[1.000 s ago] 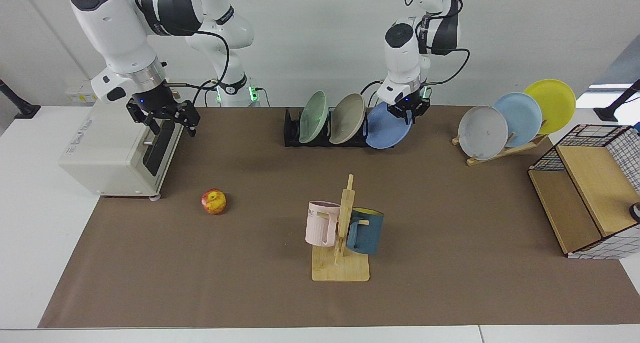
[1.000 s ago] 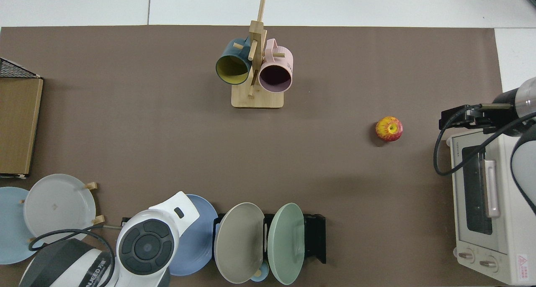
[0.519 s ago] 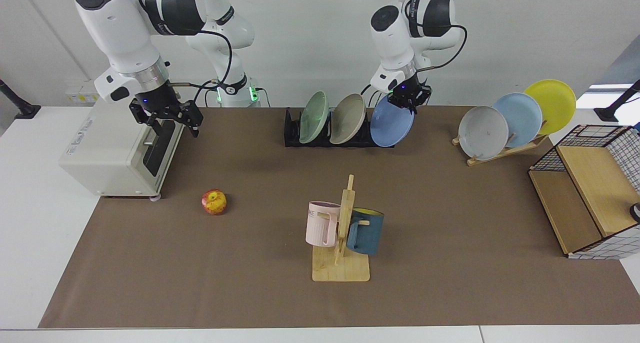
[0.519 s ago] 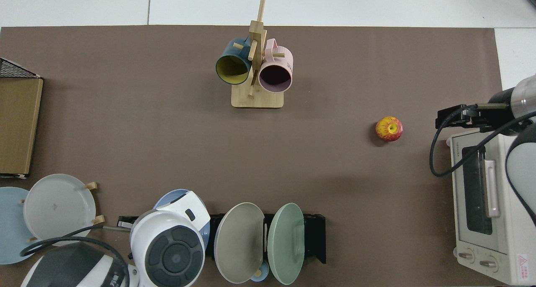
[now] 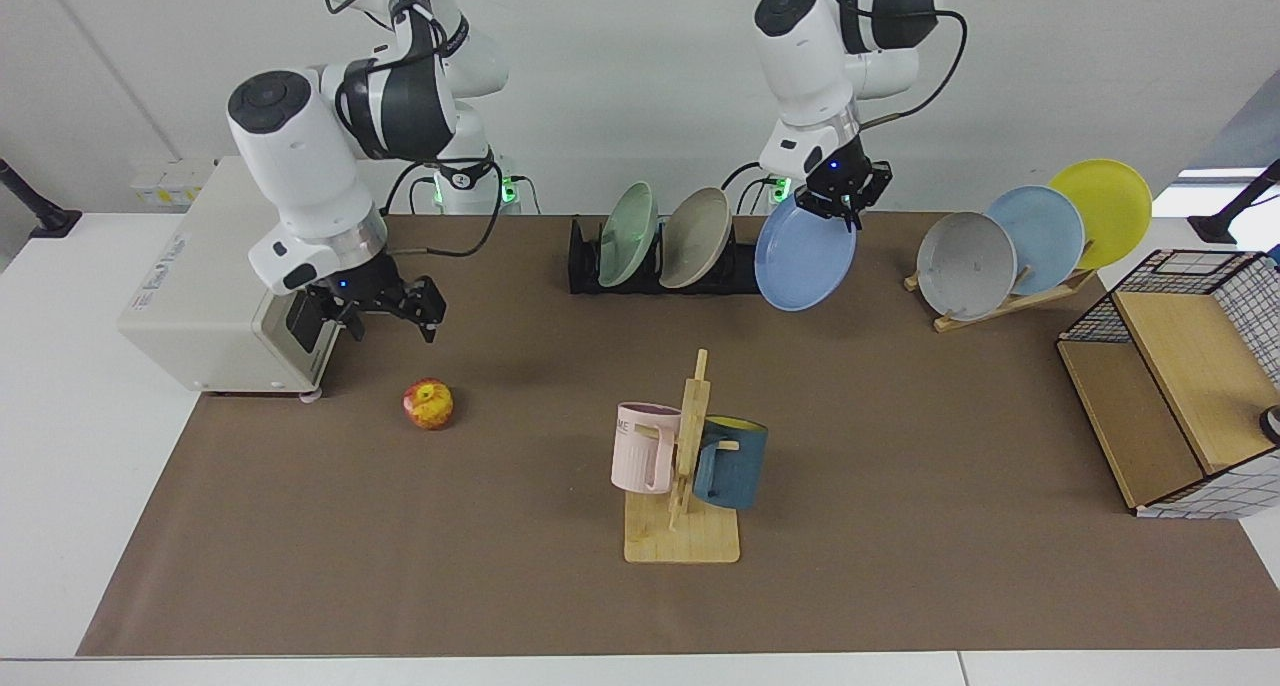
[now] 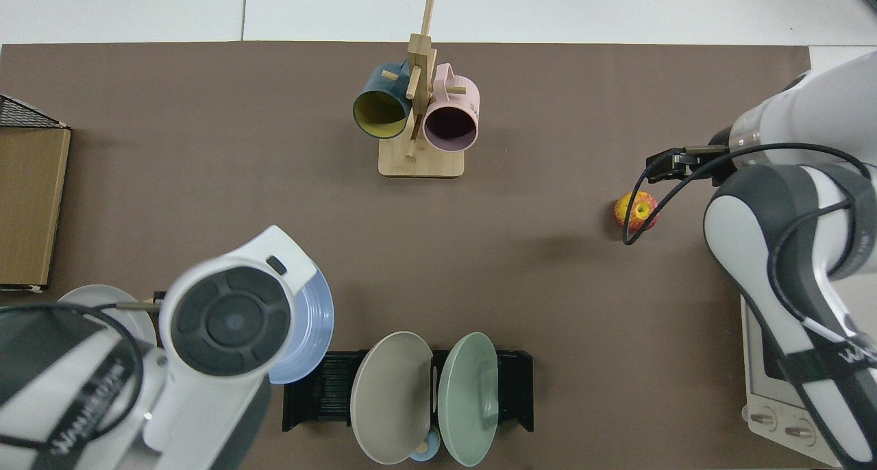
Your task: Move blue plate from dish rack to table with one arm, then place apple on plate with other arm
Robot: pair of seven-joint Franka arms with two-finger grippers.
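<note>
Plate clear of the rack, not yet set down

We have the left hand pinching the top rim of the blue plate, which hangs tilted in the air just beside the dish rack (its end slot now bare). Next we judge it needs carrying over open bench and laying flat. Our right hand, fingers spread and holding nothing, hovers above and near the apple, which sits on the mat.

Blue plate under an arm beside the dish rack, apple near mat's edge, mug stand opposite.
</note>
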